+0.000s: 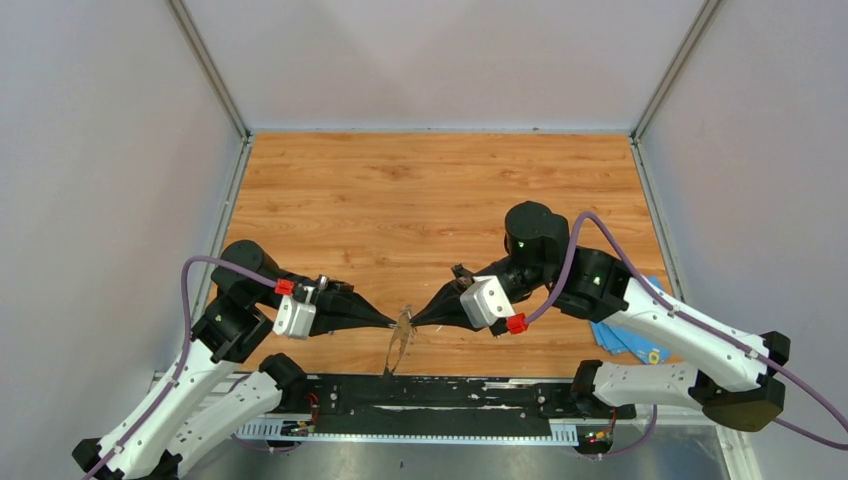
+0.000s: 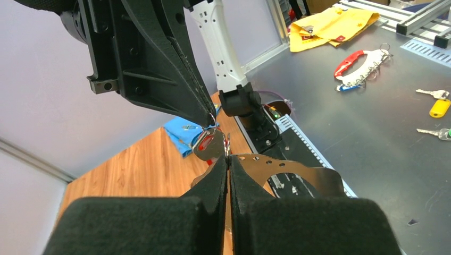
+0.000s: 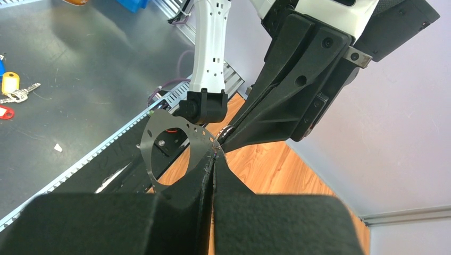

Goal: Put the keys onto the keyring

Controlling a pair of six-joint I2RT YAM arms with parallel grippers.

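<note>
Hanging thin grey jagged keyring (image 2: 290, 164) | left claw (image 2: 228, 160) pinching it | right claw (image 3: 214, 159) pinching its small wire ring

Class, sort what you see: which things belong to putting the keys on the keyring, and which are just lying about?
Job: keyring, red-headed key, left gripper, right gripper.
Lying about: blue cloth, yellow packet, yellow-tagged key, red-and-white holder.

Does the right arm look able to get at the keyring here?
Probably yes: the right gripper, shut on the keyring's small wire ring, is tip to tip with the left gripper holding the keyring; nothing lies between.
</note>
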